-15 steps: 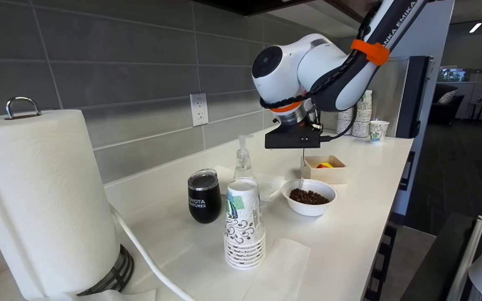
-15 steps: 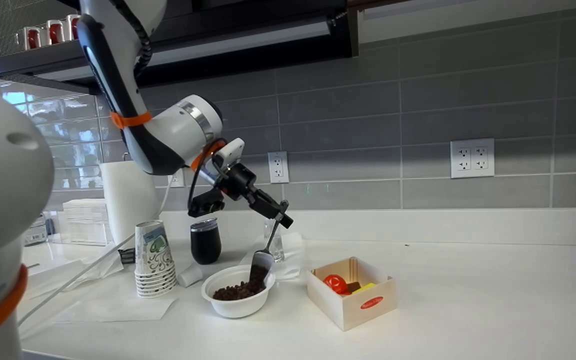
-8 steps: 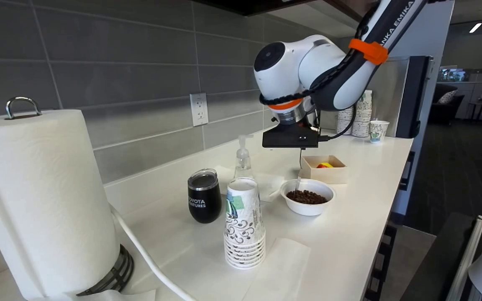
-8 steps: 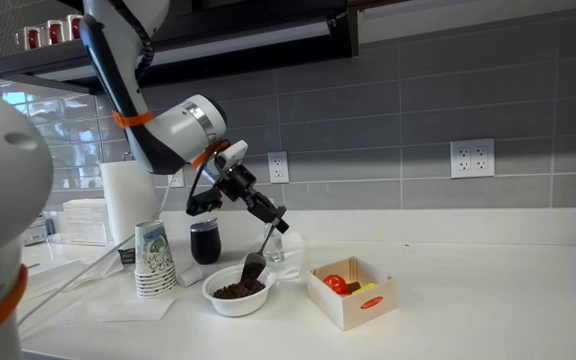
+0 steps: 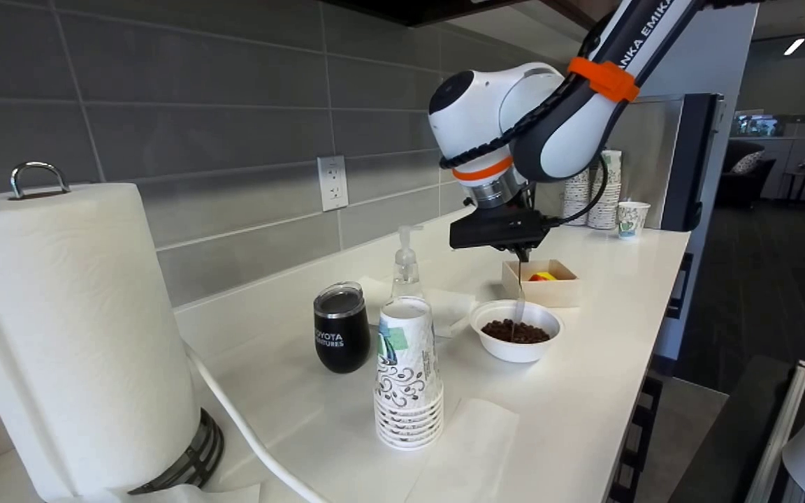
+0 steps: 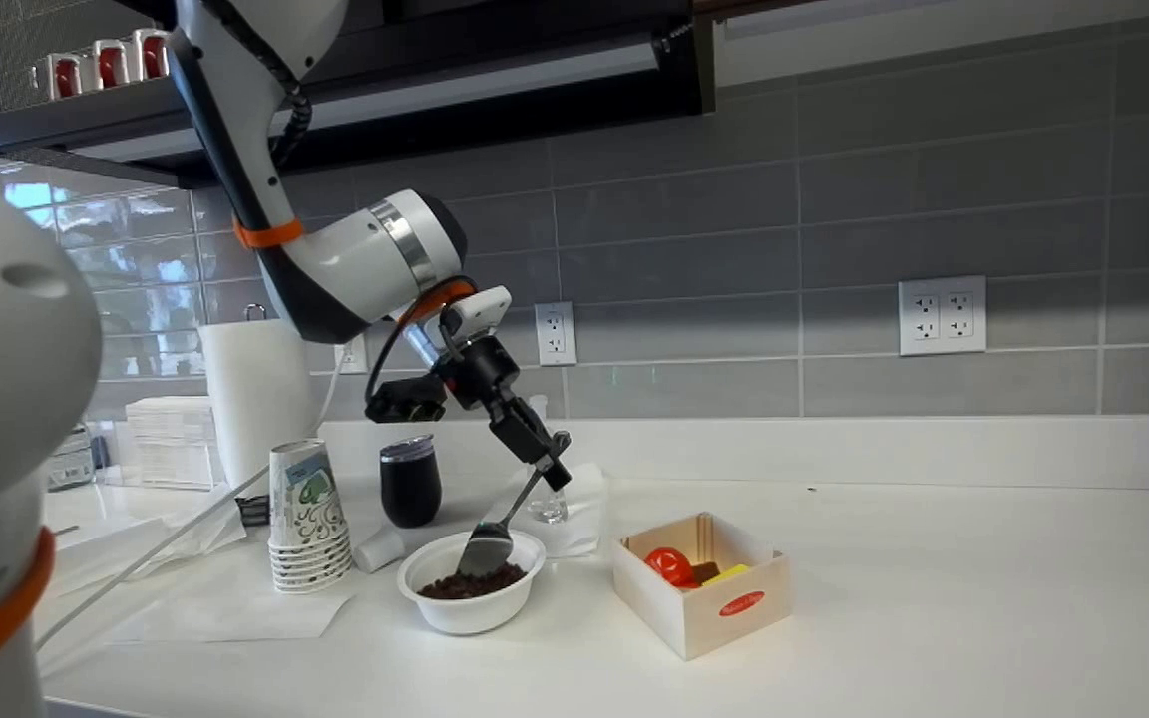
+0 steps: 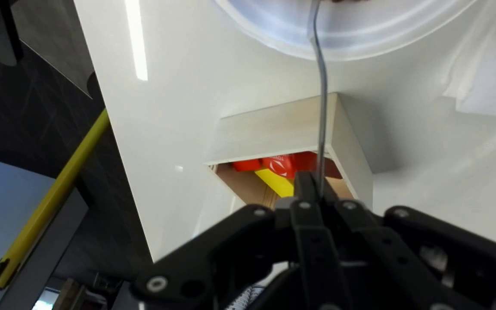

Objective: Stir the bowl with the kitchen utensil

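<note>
The white bowl [image 6: 470,618] with small dark brown pieces inside stands on the counter. It shows in both exterior views [image 5: 514,352], and its rim is at the top of the wrist view [image 7: 351,51]. My gripper [image 6: 555,471] is shut on the handle of the metal utensil [image 6: 487,548], above and beside the bowl. The utensil slants down, and its broad flat head stands in the brown pieces, lower edge hidden. It looks thin in an exterior view [image 5: 520,293]. In the wrist view the thin handle [image 7: 323,99] runs up from between my fingertips [image 7: 317,183].
A pale wooden box [image 6: 651,596] holding red and yellow items stands close to the bowl. A black mug [image 5: 342,335], stacked paper cups [image 5: 408,384], a clear pump bottle [image 5: 406,272] and a paper towel roll [image 5: 74,335] stand nearby. The tiled wall is behind.
My gripper has lowered and shifted, the utensil tilts more, and its head has swept across the bowl through the brown pieces. The bowl has shifted slightly.
</note>
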Controlling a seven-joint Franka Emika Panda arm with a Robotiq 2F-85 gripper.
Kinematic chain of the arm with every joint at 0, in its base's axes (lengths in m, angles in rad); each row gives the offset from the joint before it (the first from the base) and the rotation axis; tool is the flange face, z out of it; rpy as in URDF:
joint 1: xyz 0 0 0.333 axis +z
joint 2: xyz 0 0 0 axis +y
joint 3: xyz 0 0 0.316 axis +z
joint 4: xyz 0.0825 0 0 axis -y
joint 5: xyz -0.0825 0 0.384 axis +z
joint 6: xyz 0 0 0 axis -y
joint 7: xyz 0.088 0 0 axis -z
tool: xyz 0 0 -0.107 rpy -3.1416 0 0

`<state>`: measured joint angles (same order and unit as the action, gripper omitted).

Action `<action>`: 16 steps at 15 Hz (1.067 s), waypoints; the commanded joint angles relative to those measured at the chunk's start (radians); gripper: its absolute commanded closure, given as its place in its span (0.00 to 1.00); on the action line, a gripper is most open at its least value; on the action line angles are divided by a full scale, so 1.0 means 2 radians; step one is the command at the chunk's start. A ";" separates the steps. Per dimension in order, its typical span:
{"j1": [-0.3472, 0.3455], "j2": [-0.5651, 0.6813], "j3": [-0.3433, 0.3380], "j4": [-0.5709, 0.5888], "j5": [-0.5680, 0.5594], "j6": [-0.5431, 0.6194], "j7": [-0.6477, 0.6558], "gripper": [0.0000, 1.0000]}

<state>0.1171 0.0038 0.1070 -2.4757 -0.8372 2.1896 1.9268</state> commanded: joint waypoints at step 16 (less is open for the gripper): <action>-0.047 0.033 -0.052 0.006 0.195 0.085 -0.143 0.99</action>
<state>0.0268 0.0555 0.0090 -2.4751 -0.5238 2.3489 1.7055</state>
